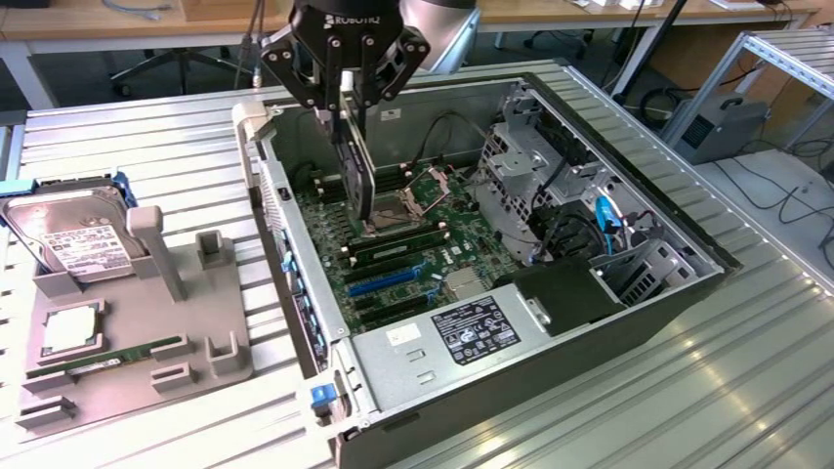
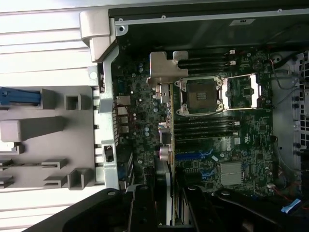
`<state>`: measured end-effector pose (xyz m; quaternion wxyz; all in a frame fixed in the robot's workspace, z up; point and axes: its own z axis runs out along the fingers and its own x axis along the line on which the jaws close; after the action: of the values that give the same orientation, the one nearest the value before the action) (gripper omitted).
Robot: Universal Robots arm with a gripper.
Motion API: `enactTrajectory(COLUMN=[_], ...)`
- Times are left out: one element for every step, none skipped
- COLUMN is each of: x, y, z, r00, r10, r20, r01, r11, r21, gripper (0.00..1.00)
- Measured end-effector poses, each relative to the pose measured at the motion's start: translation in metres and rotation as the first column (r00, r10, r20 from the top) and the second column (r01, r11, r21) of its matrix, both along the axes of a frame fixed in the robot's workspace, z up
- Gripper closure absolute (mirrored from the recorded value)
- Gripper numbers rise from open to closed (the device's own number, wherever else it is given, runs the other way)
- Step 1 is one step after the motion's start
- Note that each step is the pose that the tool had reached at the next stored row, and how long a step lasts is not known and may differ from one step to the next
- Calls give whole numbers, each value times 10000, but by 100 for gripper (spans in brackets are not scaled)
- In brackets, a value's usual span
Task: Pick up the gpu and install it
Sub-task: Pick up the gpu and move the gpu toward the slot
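Gpu (image 1: 354, 168) hung edge-on over the motherboard (image 1: 417, 256), its thin profile turned down toward the board, as suits a card meant for a slot. The end effector (image 1: 343, 98) was clamped on the card's upper part. The motherboard lay inside the open computer case (image 1: 651, 293) on the bench (image 1: 729, 391).

You see the black gpu (image 1: 354, 166) with its silver bracket (image 2: 166, 67), a green motherboard (image 1: 456, 225), blue slots (image 1: 385, 280), a grey tray (image 1: 209, 337).
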<state>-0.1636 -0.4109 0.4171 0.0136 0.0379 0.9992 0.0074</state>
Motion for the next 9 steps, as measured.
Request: enactTrajectory(x=[5, 11, 17, 23, 29, 34, 40, 46, 52], y=[0, 0, 0, 0, 0, 0, 0, 0, 0], z=[-3, -6, -9, -13, -16, -19, -22, -25, -28], r00=[10000, 10000, 10000, 10000, 10000, 10000, 10000, 10000, 10000], r10=[0, 0, 0, 0, 0, 0, 1, 0, 0], r20=[1, 1, 0, 0, 0, 0, 0, 0, 0], r01=[0, 0, 0, 0, 0, 0, -1, 0, 0], r11=[10000, 10000, 10000, 10000, 10000, 10000, 10000, 10000, 10000], r21=[0, 0, 0, 0, 0, 0, 0, 0, 0], gripper=[73, 73, 73, 73, 73, 73, 73, 73, 73])
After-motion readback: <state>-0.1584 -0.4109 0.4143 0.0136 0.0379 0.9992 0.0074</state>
